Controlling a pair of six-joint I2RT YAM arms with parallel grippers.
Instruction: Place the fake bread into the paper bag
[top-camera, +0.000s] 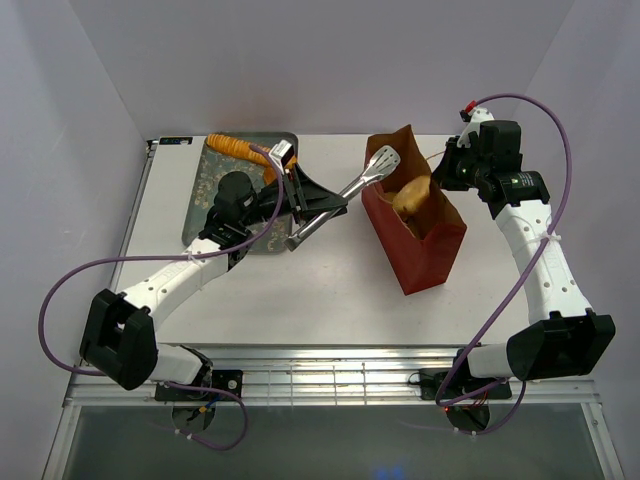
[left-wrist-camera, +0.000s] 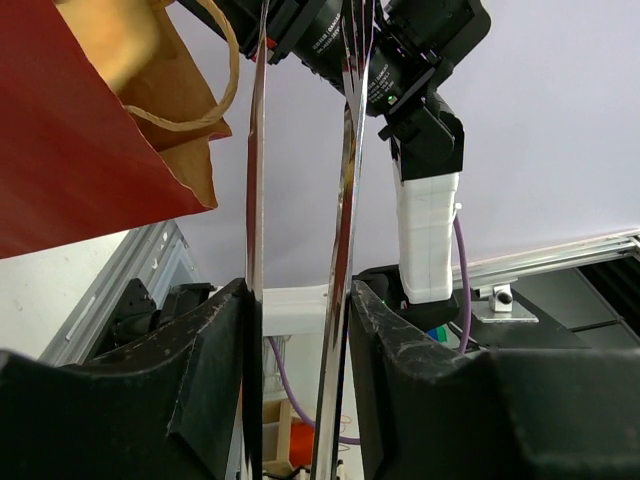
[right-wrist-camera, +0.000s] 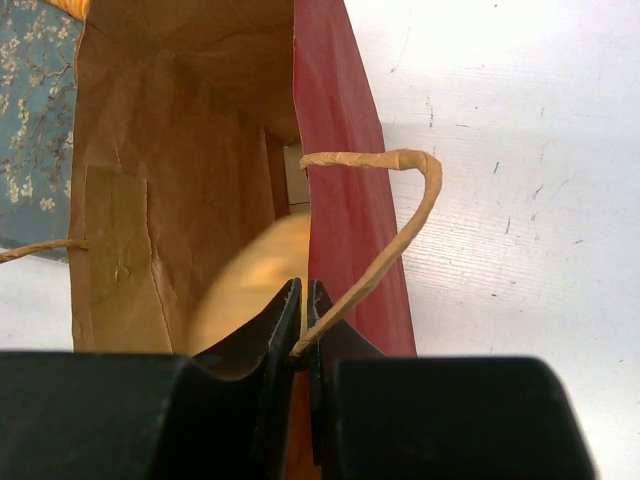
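Note:
My left gripper (top-camera: 305, 198) (left-wrist-camera: 300, 300) is partly open around the handles of the metal tongs (top-camera: 345, 190) (left-wrist-camera: 345, 180), whose two arms stand slightly apart. The tong tips reach over the open top of the red paper bag (top-camera: 430, 245) (left-wrist-camera: 70, 150) (right-wrist-camera: 345, 150). A golden bread piece (top-camera: 410, 197) lies inside the bag and shows blurred in the right wrist view (right-wrist-camera: 250, 290). My right gripper (top-camera: 447, 170) (right-wrist-camera: 304, 290) is shut on the bag's rim at its string handle (right-wrist-camera: 400, 215). A long orange loaf (top-camera: 232, 145) lies on the tray's far edge.
The grey floral tray (top-camera: 205, 195) (right-wrist-camera: 35, 120) sits at the back left under my left arm. The bag stands right of centre on the white table (top-camera: 320, 290). White walls close in the back and sides. The right arm (left-wrist-camera: 425, 220) rises beyond the tongs.

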